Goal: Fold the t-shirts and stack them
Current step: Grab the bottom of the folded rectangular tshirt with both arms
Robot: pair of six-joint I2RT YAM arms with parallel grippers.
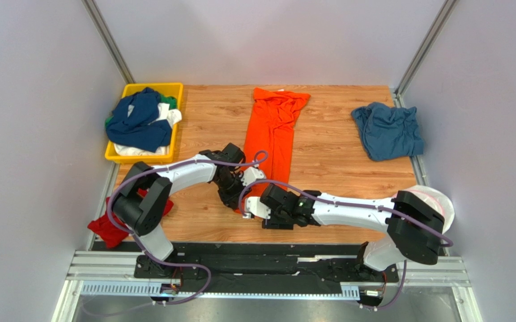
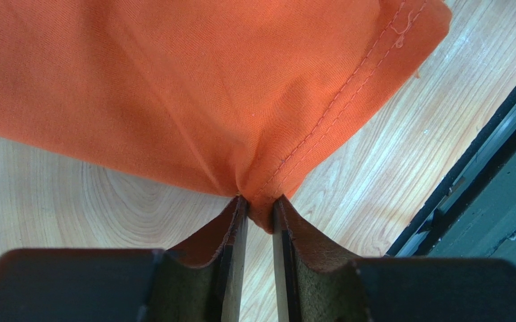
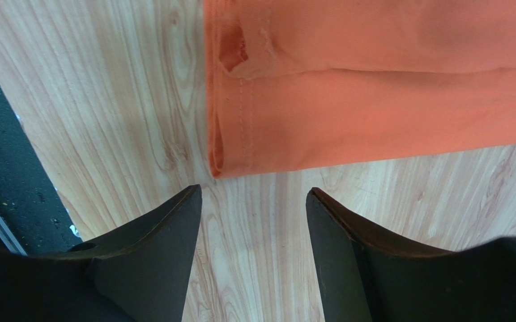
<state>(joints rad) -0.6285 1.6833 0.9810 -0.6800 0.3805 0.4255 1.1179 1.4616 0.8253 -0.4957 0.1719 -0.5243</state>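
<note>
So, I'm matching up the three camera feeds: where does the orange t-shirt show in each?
Top external: orange t-shirt, a long strip at centre.
Left wrist: fills the top; corner pinched in the left gripper jaws.
Right wrist: upper right, just beyond the open right gripper jaws.
Shared landmark: black rail at the near edge: bottom, right, left in turn.

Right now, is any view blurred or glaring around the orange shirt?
Top view: even light, no glare, orange shirt clear. Left wrist: stitching crisp, fingers dark and soft. Right wrist: hem sharp, fingers dark, no glare.
</note>
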